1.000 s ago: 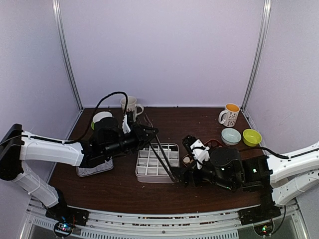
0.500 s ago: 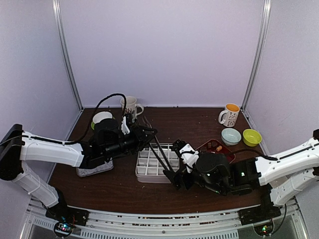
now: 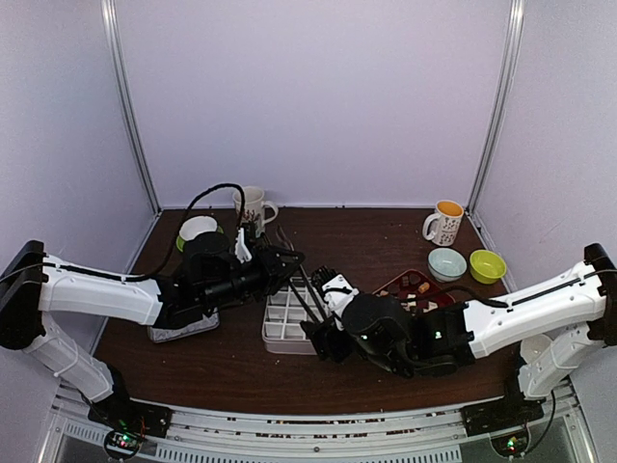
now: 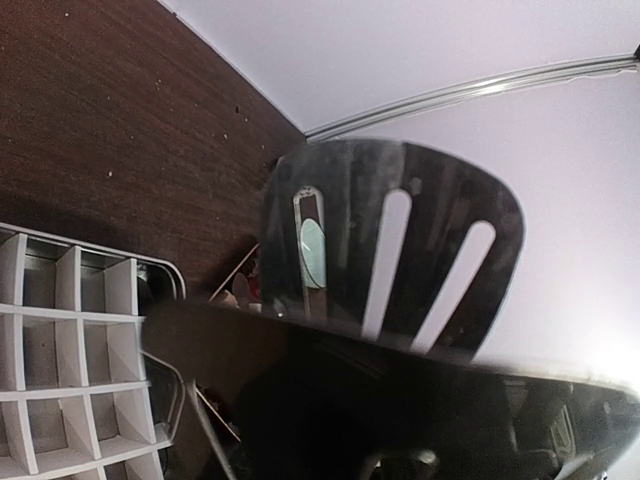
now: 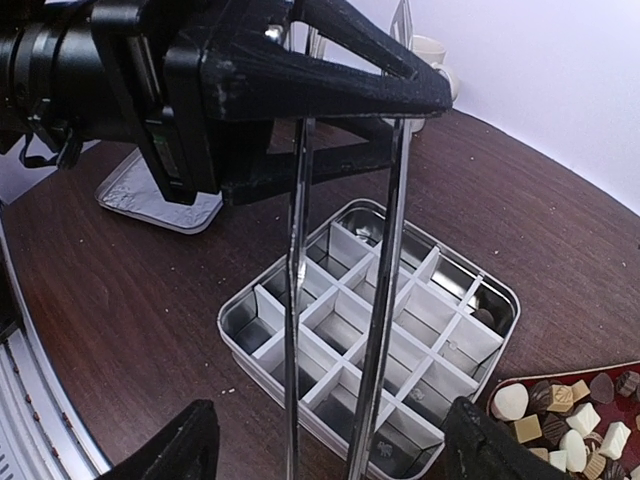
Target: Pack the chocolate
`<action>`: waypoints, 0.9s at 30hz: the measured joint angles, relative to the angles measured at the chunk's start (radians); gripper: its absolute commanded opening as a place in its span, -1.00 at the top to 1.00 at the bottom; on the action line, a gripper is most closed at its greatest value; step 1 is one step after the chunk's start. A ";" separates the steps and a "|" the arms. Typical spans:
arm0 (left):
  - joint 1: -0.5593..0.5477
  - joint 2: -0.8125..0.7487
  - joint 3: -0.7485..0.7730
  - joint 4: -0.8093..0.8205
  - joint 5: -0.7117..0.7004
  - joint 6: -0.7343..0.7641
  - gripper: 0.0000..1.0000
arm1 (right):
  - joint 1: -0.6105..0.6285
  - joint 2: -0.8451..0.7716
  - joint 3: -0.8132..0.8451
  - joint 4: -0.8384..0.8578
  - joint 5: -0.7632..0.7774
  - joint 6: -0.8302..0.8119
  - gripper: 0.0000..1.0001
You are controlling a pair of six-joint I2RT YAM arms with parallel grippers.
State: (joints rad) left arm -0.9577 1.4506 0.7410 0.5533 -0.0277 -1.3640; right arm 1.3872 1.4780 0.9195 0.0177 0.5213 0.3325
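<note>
The chocolate (image 3: 416, 285), small brown, tan and white pieces, lies in a red tray (image 3: 390, 285) right of centre; it also shows in the right wrist view (image 5: 570, 415). A metal tin (image 3: 286, 318) with white dividers (image 5: 385, 330) holds one dark piece (image 5: 484, 316) in a right-hand cell. My left gripper (image 3: 282, 262) is shut near the slotted end of long metal tongs (image 5: 385, 300), whose arms slant down over the tin. The tongs' slotted end (image 4: 400, 250) fills the left wrist view. My right gripper (image 5: 330, 445) is open, one finger on each side of the tongs' arms, at the tin's near edge (image 3: 323, 338).
A grey lid (image 3: 183, 328) lies left of the tin under my left arm. A white mug (image 3: 253, 204) and a green-rimmed bowl (image 3: 196, 230) stand at the back left. A mug with orange inside (image 3: 444, 222), a pale blue bowl (image 3: 446, 263) and a yellow-green bowl (image 3: 487, 265) stand at the back right.
My right arm has moved left, from beside the red tray to the tin's near edge by the tongs' handle end. My left arm and the tongs have stayed put.
</note>
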 measured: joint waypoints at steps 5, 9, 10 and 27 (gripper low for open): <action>0.000 0.000 0.000 0.000 0.000 -0.001 0.31 | -0.014 0.020 0.011 -0.024 -0.001 0.025 -0.37; -0.001 0.000 -0.001 0.001 -0.002 -0.001 0.30 | -0.026 0.022 0.011 -0.030 -0.005 0.042 -0.16; -0.002 0.000 -0.001 0.002 -0.003 -0.001 0.30 | -0.027 0.022 0.011 -0.030 -0.006 0.043 -0.11; -0.006 -0.003 -0.001 0.014 -0.006 -0.008 0.15 | -0.035 0.016 0.008 -0.019 -0.036 0.060 0.51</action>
State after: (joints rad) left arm -0.9634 1.4471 0.7403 0.5671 -0.0341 -1.3716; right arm 1.3521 1.4944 0.9276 -0.0013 0.4854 0.3920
